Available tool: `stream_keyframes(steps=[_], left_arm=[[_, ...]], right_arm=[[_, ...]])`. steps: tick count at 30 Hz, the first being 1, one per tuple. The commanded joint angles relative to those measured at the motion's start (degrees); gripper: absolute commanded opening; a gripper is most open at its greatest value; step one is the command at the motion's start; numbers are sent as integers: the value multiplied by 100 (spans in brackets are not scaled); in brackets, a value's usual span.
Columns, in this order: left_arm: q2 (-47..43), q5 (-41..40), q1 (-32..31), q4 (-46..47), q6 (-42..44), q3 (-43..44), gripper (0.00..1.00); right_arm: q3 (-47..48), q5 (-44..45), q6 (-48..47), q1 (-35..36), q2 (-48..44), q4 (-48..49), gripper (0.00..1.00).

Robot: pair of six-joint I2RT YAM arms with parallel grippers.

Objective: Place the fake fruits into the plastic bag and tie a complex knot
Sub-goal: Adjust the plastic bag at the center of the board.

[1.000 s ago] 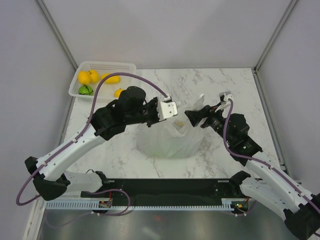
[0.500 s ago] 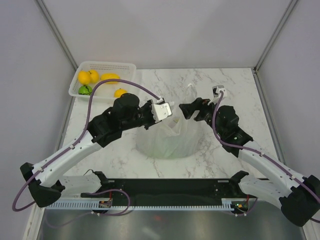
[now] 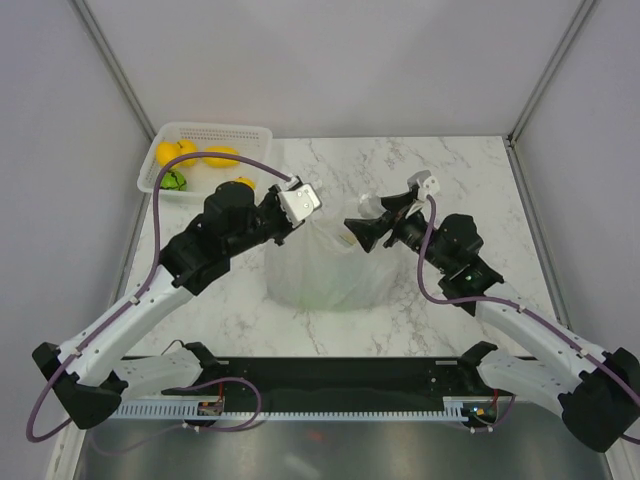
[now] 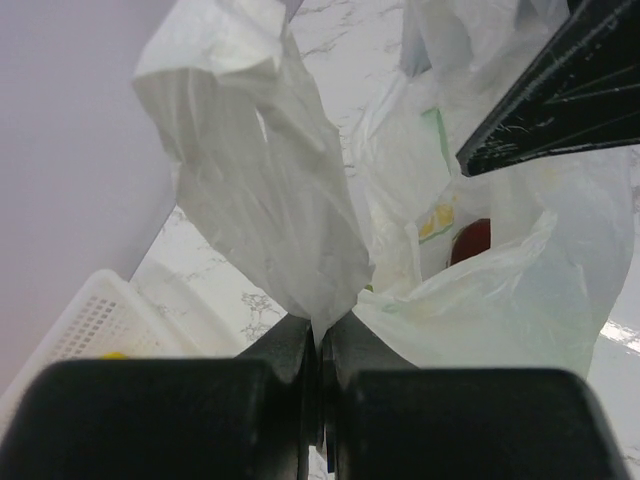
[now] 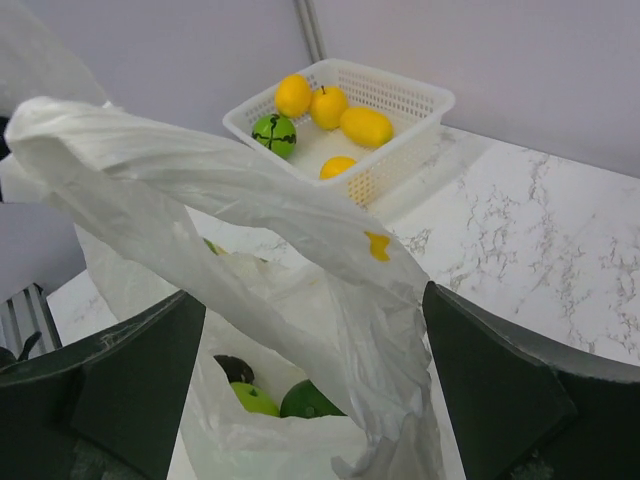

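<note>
Thin white film, part filled, no knot yet.
The plastic bag (image 3: 325,272) sits mid-table between both arms, mouth gaping. Inside show two green fruits (image 5: 300,402) and a dark red fruit (image 4: 470,240); more may lie hidden under the film. Left gripper (image 4: 320,335) is clenched on one handle loop (image 4: 270,200), holding it up and to the left. Right gripper (image 3: 362,232) is released, jaws wide either side of the other handle loop (image 5: 230,190), no grip on it. At far left, the white basket (image 3: 258,133) holds four yellow fruits (image 5: 365,125) and one green fruit (image 5: 274,133). Judged: loading unfinished, tying not begun.
</note>
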Motion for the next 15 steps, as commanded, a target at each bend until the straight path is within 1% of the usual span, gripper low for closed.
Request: stream_keyframes(steps=[1, 4, 10, 11, 12, 13, 14, 15], left_arm=[[-153, -21, 249, 529, -261, 9, 2], [-162, 119, 373, 599, -314, -26, 2], [-109, 296, 382, 679, -375, -149, 2], [-101, 313, 391, 688, -367, -158, 2], [-57, 313, 382, 696, -375, -167, 2], [-48, 305, 382, 688, -367, -167, 2], [-30, 278, 382, 696, -349, -167, 2], [-22, 226, 391, 688, -358, -158, 2]], right_arm=[[61, -469, -348, -64, 141, 275, 98], [9, -293, -375, -108, 185, 240, 97], [78, 400, -279, -152, 88, 91, 87], [131, 497, -252, -152, 79, 38, 73], [193, 768, -217, -144, 88, -32, 64], [385, 901, -147, -152, 97, -277, 37], [491, 1067, -120, -152, 123, -427, 28], [596, 1182, -76, -152, 167, -576, 20]])
